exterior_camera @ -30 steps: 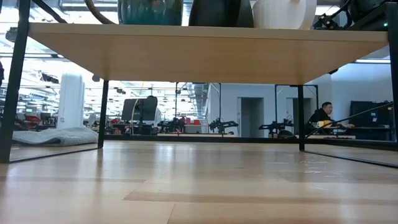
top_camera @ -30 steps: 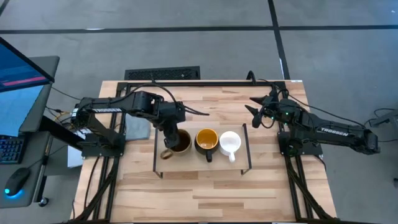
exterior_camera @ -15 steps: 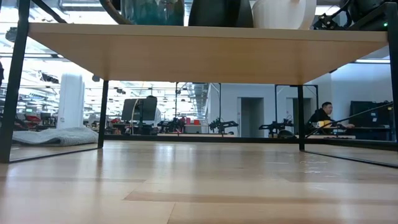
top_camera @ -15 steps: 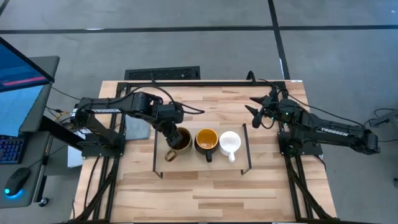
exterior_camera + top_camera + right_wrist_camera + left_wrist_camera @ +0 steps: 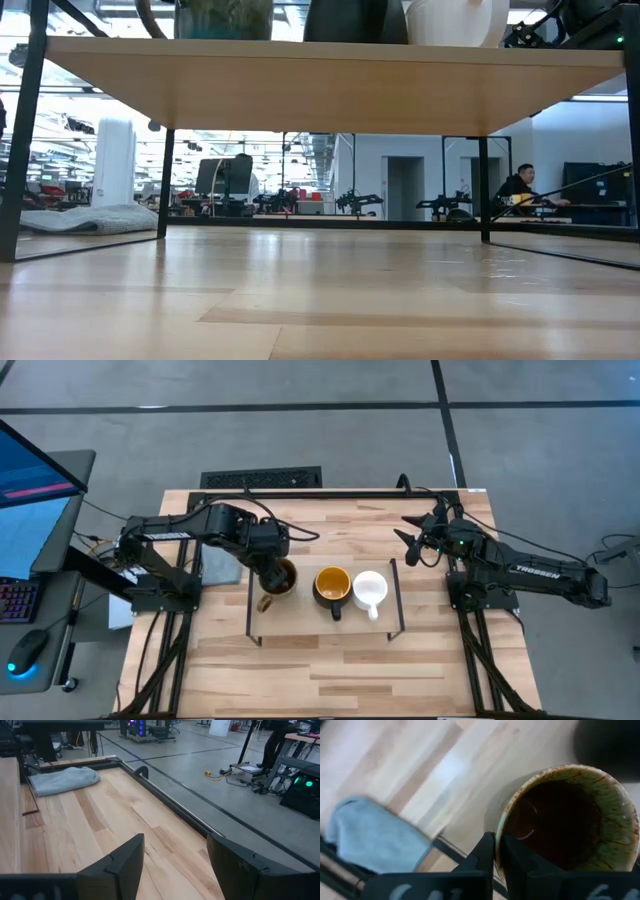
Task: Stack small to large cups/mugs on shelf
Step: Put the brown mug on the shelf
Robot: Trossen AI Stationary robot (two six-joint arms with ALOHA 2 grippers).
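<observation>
Three mugs are on the low wooden shelf (image 5: 390,622) in the middle of the table. The white mug (image 5: 370,588) is at the right end and the dark mug with a yellow inside (image 5: 332,584) is in the middle. At the left end, my left gripper (image 5: 270,567) points down, shut on the olive-brown mug (image 5: 281,577), whose handle (image 5: 266,603) points to the table's near side. In the low view the mug's base (image 5: 225,20) shows at the shelf top; whether it rests there I cannot tell. My right gripper (image 5: 409,536) waits open over the far right of the table. My left gripper pinches the olive-brown mug's rim (image 5: 498,836) on its left side. One finger (image 5: 516,862) is inside the mug and the other (image 5: 482,857) is outside its wall. The fingers come from above, pointing steeply down. The mug stays upright, mouth up.
A blue-grey cloth (image 5: 220,565) lies on the table just left of the shelf, near my left arm. Bare tabletop (image 5: 330,670) lies in front of the shelf. A person sits in the room far behind the table (image 5: 518,190).
My left gripper has rolled at the wrist and gone a little toward the table's left and far edges with the olive-brown mug. The mug has moved away from the dark mug, leaving a wider gap between them. The other two mugs have not moved.
</observation>
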